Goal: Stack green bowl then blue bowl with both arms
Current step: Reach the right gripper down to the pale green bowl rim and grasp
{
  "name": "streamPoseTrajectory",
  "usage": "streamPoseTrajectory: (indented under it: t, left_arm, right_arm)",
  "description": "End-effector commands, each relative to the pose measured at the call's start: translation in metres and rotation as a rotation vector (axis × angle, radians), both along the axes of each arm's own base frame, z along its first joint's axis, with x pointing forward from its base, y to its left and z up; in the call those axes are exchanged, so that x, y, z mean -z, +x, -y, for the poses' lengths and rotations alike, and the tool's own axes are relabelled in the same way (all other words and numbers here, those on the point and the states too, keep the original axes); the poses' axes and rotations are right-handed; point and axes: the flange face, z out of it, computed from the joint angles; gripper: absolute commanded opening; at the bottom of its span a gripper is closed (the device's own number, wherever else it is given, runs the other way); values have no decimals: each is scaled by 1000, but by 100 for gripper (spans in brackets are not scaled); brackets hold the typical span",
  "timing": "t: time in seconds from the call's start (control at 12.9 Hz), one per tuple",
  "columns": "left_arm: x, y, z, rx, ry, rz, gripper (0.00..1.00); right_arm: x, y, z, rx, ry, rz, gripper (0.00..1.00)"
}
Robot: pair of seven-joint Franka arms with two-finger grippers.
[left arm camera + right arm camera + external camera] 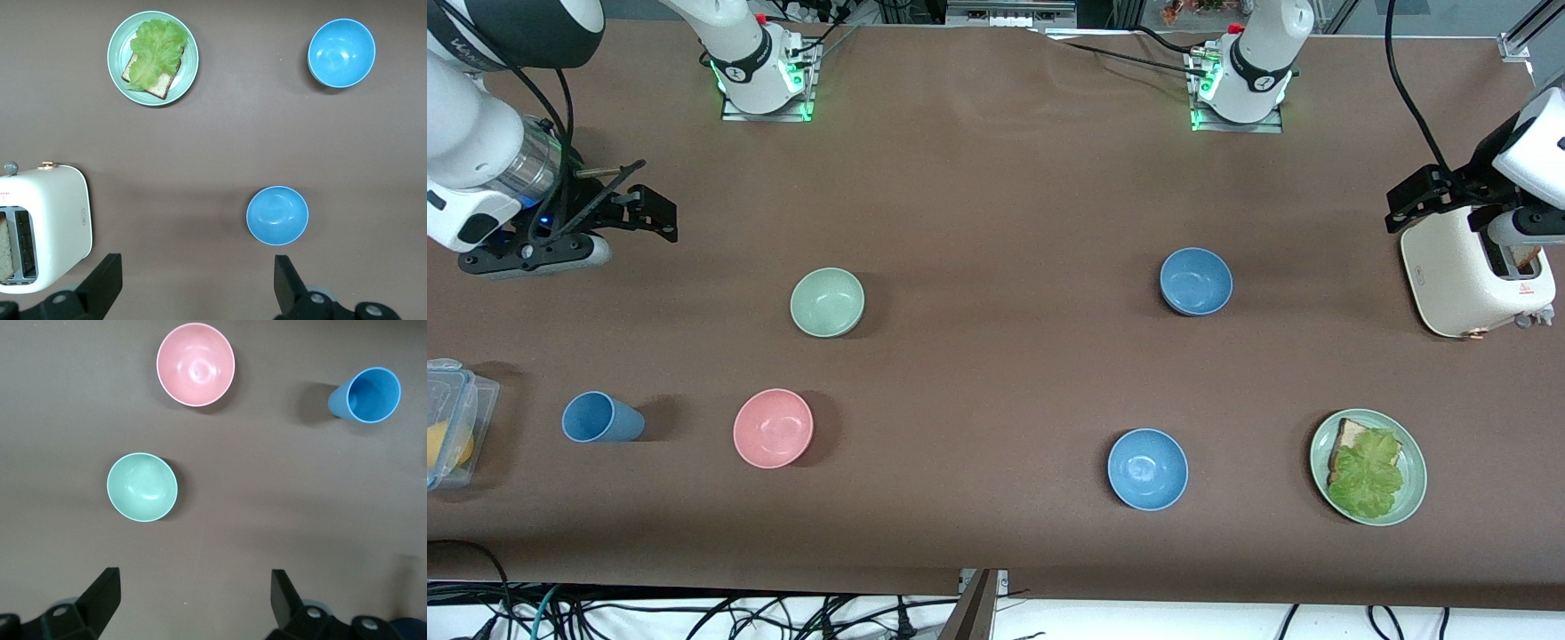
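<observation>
The green bowl (827,302) sits upright and empty on the brown table toward the right arm's end; it also shows in the right wrist view (142,487). The blue bowl (1196,281), muted blue, sits empty toward the left arm's end and shows in the left wrist view (277,215). My right gripper (640,209) (195,581) is open and empty, up over bare table, apart from the green bowl. My left gripper (1414,204) (197,267) is open and empty, up over the table beside the toaster, apart from the blue bowl.
A white toaster (1476,276) stands at the left arm's end. A green plate (1416,471) with bread and lettuce and a brighter blue bowl (1147,468) lie nearer the camera. A pink bowl (773,428), a blue cup (600,418) and a clear box (454,418) lie toward the right arm's end.
</observation>
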Motion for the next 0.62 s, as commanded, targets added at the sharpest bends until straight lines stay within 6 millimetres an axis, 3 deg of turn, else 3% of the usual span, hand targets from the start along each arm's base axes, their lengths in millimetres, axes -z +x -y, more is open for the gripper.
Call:
streamPoseTrajectory:
  t: [0.0,0.23,0.54]
  left_arm:
    - [-5,3,0,5,24,-5,100]
    - [-5,3,1,8,24,-5,100]
    - [-5,3,1,6,24,-5,100]
  right_arm:
    - [61,-8,-7,-7,16,-3,99]
    - [174,-29,-16,-14,22,57,99]
    - [270,-46,-42,11,28,89,99]
